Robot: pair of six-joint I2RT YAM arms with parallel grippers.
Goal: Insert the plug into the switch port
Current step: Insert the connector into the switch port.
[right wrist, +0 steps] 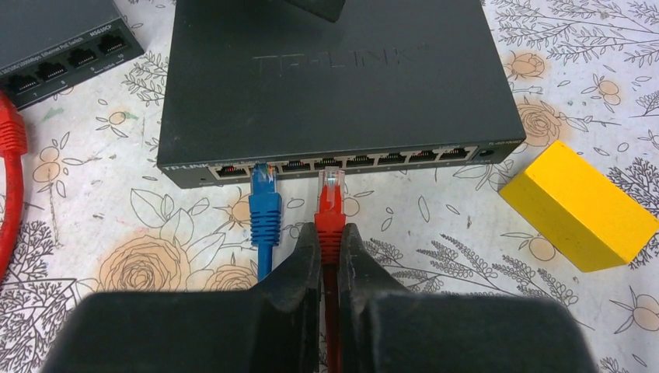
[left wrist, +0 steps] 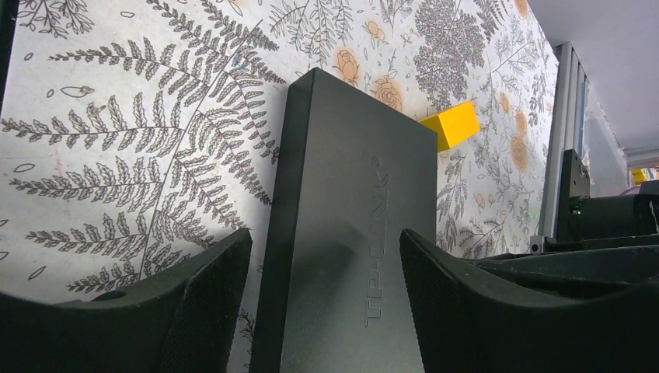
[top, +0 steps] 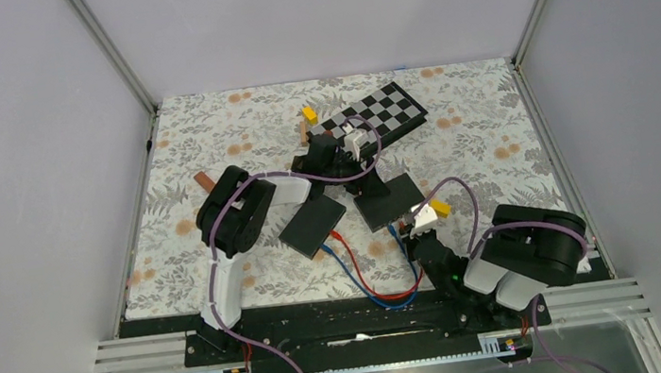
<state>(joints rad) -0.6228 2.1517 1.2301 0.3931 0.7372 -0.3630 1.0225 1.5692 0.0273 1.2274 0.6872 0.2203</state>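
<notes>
While the left gripper (left wrist: 325, 245) is reaching in from the far side, its jaws are standing wide open. One dark finger (left wrist: 203, 291) is sitting beside the switch (left wrist: 350, 233), the other over its top face. The switch's top face is filling the gap between them, though I cannot tell whether the pads are touching it. The switch is lying flat on the floral mat (top: 207, 144), near the middle of the table. A second switch (right wrist: 54, 43) is lying just to its left, apart from it, with a red cable (right wrist: 9, 179) plugged into its port side.

Along the switch's near face the port row is facing the right arm. A blue plug (right wrist: 265, 198) is sitting in a port toward the left of that row. Two ports further right, the red plug (right wrist: 330, 198) is pointing straight at the row, its clear tip lying at the mouth of a port. Whether it is seated cannot be told.

The right gripper (right wrist: 329, 233) is clamping the red plug by its boot, with both fingers pressing against the boot. The plug body is sticking out ahead of the fingertips. Further right, a yellow block (right wrist: 579, 206) is resting on the mat beside the switch's corner, apart from it.
</notes>
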